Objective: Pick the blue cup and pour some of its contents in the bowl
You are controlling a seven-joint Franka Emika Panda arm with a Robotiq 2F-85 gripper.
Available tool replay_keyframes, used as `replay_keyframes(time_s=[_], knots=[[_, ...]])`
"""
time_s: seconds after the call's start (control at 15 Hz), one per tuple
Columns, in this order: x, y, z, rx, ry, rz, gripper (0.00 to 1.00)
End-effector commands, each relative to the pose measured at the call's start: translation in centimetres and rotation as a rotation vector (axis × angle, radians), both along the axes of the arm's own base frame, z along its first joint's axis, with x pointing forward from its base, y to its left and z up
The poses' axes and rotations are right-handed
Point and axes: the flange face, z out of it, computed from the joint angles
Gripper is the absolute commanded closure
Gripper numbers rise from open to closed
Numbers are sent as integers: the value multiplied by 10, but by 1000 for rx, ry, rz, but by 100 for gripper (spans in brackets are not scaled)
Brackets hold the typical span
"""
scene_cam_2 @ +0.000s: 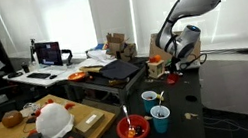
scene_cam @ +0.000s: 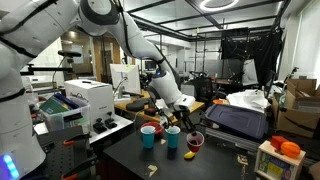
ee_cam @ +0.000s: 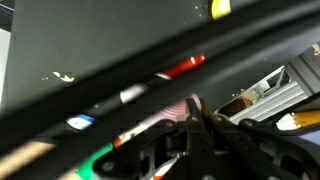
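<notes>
Beside the red bowl (scene_cam_2: pixel 134 129) on the black table (scene_cam: pixel 115 160) stands the blue cup (scene_cam_2: pixel 160 121) — upright, just next to the bowl's rim, with another blue cup (scene_cam_2: pixel 150 99) a little beyond it from the bowl. The blue cup is a small, plain tumbler of saturated blue, slightly wider at the mouth than at the base. What it holds cannot be made out. It looks like thin plastic, so I judge it light, smooth-walled and a bit springy. A hard squeeze could dent it or pop it out of the pads, and a low grip could let it tip once tilted. The sensible hold is across the wall at about mid-height or slightly above, clear of the lip that will pour toward the bowl. The gripper (scene_cam: pixel 185 112) hangs higher than the bowl and apart from the cup, fingers clenched nearly together, most likely on something thin — they need to stay shut until it is lowered. The wrist view is too blurred to show the cup.
</notes>
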Motion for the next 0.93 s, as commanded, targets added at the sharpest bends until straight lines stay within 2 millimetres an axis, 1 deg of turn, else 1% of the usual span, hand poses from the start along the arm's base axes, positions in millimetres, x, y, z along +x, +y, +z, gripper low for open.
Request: replay_keyframes(time_s=[0.0,0.2,0.27,0.47,0.6,0.87], knots=[[-19,4,-15,-10,70,8,99],[-24,9,-32,-30,124,35,99],[-22,11,-38,-34,133,48,99],[-15,19,-45,-57,180,80,99],[-6,25,-47,-78,203,96,99],[17,44,-48,-101,245,127,99]])
